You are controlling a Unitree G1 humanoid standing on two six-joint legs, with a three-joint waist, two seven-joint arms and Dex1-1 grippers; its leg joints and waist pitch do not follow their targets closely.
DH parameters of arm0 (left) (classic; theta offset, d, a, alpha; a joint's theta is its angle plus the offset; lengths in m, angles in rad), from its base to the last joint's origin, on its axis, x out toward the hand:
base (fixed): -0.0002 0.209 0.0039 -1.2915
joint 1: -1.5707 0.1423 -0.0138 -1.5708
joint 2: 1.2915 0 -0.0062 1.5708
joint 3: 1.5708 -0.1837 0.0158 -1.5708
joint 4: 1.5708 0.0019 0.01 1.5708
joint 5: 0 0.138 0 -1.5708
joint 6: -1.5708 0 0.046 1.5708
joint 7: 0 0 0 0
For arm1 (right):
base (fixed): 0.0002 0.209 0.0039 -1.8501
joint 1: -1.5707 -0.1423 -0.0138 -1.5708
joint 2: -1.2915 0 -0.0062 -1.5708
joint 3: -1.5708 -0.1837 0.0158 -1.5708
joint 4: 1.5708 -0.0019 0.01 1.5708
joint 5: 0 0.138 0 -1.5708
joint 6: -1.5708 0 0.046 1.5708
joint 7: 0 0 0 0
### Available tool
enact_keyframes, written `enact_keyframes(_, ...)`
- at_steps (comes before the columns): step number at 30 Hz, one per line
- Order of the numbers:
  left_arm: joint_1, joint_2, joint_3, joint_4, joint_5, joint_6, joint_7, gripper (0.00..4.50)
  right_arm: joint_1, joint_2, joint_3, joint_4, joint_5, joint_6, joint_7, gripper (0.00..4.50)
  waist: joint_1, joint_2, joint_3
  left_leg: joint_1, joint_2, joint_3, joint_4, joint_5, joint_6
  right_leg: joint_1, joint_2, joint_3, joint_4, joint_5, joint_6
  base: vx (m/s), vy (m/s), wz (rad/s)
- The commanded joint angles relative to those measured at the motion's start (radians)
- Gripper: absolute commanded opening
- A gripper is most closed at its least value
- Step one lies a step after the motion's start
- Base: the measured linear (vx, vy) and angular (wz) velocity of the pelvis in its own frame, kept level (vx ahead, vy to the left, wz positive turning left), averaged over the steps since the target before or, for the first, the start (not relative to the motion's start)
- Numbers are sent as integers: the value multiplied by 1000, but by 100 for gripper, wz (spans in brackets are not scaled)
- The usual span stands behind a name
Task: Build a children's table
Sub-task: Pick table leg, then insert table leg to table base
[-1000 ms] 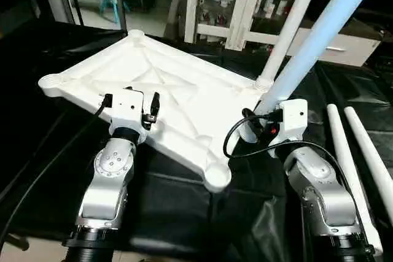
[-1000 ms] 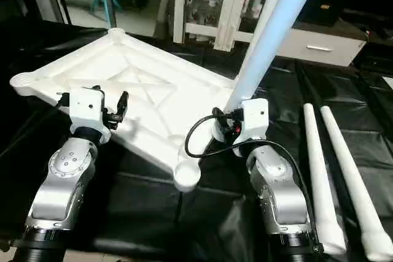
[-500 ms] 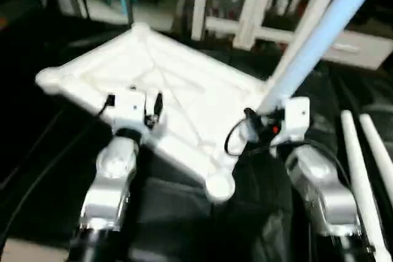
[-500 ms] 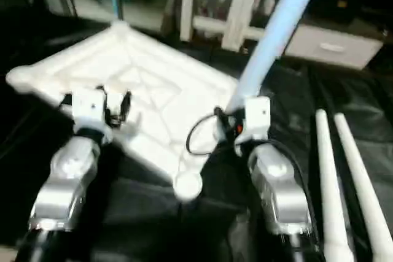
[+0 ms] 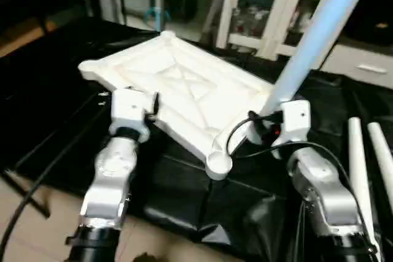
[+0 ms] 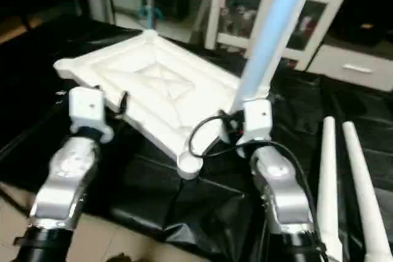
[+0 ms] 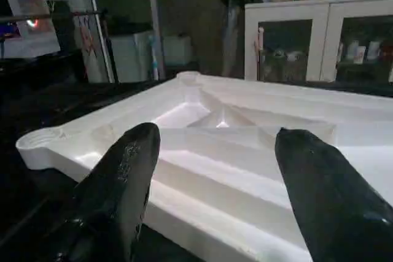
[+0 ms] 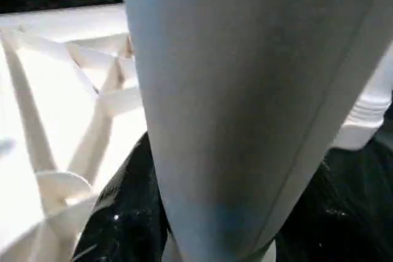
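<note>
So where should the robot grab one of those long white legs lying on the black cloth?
Probably around the middle of the nearer leg, coming straight down from above. It lies flat on the black cloth and is a round tube, so fingers can close across it from both sides. Another leg lies close beside it, so the gap there looks tight. Mid-length should keep it balanced.

Smooth white plastic tabletop (image 5: 184, 93), smooth plastic tube leg (image 5: 313, 35), glossy crinkled black table cover (image 5: 202, 194), brushed silver metal forearms (image 5: 113, 170).
</note>
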Motion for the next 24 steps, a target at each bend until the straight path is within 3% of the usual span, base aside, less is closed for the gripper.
enact_keyframes(1,-12,16,-2,19,-1,13,-23,341,0,1,0,-13,-3,-2,2,186,6,9,-80,-13,60,-8,-56,1,54,39,-125,85,-99,-58,52,0,0,0)
enact_keyframes(3,-16,53,-24,32,-16,-5,-106,341,1,1,3,-15,-3,-3,6,186,2,11,-78,-16,65,-3,-58,-25,43,34,-127,87,-88,49,-4,0,0,0)
enact_keyframes(4,-16,55,-25,33,-20,-8,-116,341,1,1,3,-15,-3,-3,6,186,4,14,-76,-14,63,0,-61,-48,39,33,-132,86,-91,47,-25,0,0,0)
enact_keyframes(5,-19,107,-58,45,-82,-13,-283,341,-2,-7,5,-15,5,-3,25,186,2,13,-76,-14,64,2,-63,-57,38,34,-134,87,-92,43,-34,0,0,0)
enact_keyframes(6,-22,135,-76,51,-109,-5,-365,369,-4,-13,6,-15,10,-2,37,186,6,12,-75,-14,62,4,-64,-55,35,34,-136,88,-92,31,-43,0,0,0)
enact_keyframes(9,-64,250,-163,121,-79,-59,-570,376,-9,-47,9,-14,32,-4,100,186,4,16,-72,-6,64,7,-70,-80,29,27,-135,91,-92,23,-56,0,0,0)
enact_keyframes(10,-112,320,-219,196,-48,-123,-705,395,-8,-81,9,-18,48,-10,160,186,0,12,-71,-9,62,11,-72,-92,28,29,-135,93,-92,9,-54,0,0,0)
enact_keyframes(11,-118,328,-225,206,-43,-130,-719,395,-8,-86,8,-19,51,-11,167,186,5,15,-69,-7,59,13,-73,-106,30,29,-136,95,-102,-31,-38,0,0,0)
enact_keyframes(12,-139,348,-241,238,-26,-154,-754,419,-7,-98,6,-21,58,-12,188,186,3,15,-71,-9,61,14,-73,-106,24,31,-138,96,-95,-25,-42,0,0,0)
enact_keyframes(14,-179,367,-261,299,-2,-185,-798,423,-7,-121,2,-20,71,-17,228,186,3,12,-72,-10,62,17,-74,-113,17,32,-139,98,-96,-47,-38,0,0,0)
enact_keyframes(15,-225,380,-284,365,22,-223,-846,429,0,-151,2,-30,82,-20,275,186,2,22,-72,-9,62,18,-73,-114,15,28,-141,99,-97,-45,-48,0,0,0)
enact_keyframes(16,-269,387,-305,424,36,-247,-901,440,9,-185,3,-43,93,-25,324,186,3,22,-74,-3,64,21,-71,-124,16,24,-141,102,-98,-39,-55,0,0,0)
enact_keyframes(18,-307,391,-323,474,39,-268,-949,440,17,-212,3,-57,104,-28,366,186,6,17,-74,-9,62,23,-70,-114,25,31,-144,103,-98,-32,-61,0,0,0)
enact_keyframes(19,-357,392,-349,542,62,-313,-959,440,26,-239,0,-72,120,-23,407,186,9,21,-74,-5,61,27,-66,-114,33,25,-139,103,-104,-28,-55,0,0,0)
enact_keyframes(20,-376,389,-357,570,69,-327,-961,440,30,-248,-1,-78,126,-20,419,186,10,19,-77,-4,64,26,-66,-114,31,27,-141,103,-96,-9,-60,0,0,0)
enact_keyframes(21,-435,376,-383,655,102,-378,-948,440,43,-272,-4,-100,143,-3,450,186,8,23,-77,-10,63,26,-66,-99,37,29,-140,101,-96,18,-70,0,0,0)
enact_keyframes(22,-469,364,-395,708,118,-405,-942,440,50,-285,-4,-111,151,4,464,186,12,21,-78,-5,61,27,-62,-111,43,30,-139,102,-100,9,-62,0,0,0)
enact_keyframes(24,-531,334,-411,809,154,-451,-910,440,63,-296,-2,-132,152,10,467,186,15,18,-80,-11,64,26,-62,-91,43,34,-145,101,-94,25,-73,0,0,0)
